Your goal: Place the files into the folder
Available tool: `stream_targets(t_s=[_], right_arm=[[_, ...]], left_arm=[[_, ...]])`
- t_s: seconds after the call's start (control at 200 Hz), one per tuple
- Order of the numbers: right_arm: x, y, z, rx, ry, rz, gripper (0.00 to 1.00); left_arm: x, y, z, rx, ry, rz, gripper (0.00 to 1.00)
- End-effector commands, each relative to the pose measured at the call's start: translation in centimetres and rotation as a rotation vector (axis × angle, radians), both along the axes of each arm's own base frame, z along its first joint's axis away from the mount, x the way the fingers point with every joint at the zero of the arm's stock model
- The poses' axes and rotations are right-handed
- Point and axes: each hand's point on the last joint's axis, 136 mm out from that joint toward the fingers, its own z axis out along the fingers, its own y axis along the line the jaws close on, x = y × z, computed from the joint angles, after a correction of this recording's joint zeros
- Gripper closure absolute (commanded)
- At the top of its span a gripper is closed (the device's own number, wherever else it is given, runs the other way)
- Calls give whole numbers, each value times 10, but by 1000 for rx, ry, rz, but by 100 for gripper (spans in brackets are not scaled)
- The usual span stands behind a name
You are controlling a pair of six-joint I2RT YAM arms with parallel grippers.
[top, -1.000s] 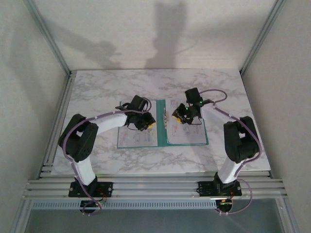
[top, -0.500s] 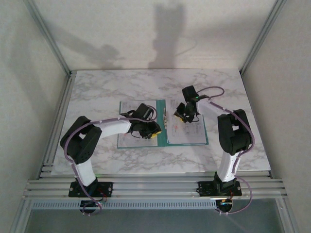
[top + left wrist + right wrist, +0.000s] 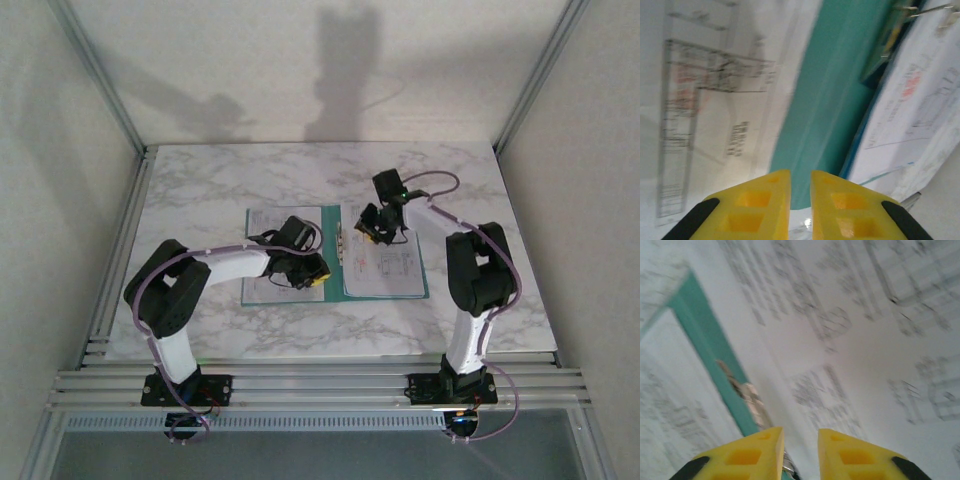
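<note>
Folder (image 3: 332, 255) lies open and flat on the table (image 3: 250, 175), with one sheet (image 3: 262, 222) on its left half and another sheet (image 3: 395, 272) on the right, beside the metal clip (image 3: 752, 395).

Paper likely light, floppy and slick. Best pinched at a free edge or corner, or slid flat.

Left claw (image 3: 314, 272) low over the spine near the left sheet's lower corner. Jaws a narrow slit apart, nothing gripped.

Right claw (image 3: 363, 232) over the right sheet's upper left. Slightly parted, empty.
</note>
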Motion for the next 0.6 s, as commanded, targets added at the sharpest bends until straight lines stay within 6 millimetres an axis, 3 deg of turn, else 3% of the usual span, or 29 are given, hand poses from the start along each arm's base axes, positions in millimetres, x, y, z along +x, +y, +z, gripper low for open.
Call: stream_targets(t_s=[0.0,0.09,0.265,0.596], right_arm=[[11,18,-6,7,11,68,83],[24,30,-10,6,19,93,91],[43,49,-16,8,21,137,95],[57,52,-29,-34,52,150,96]], left_arm=[[-4,17,2,40,-15,30,84],[-5,29,0,64,-14,53,87],[-5,43,-5,83,-11,82,89],[-17,55,-25,111,20,103,90]])
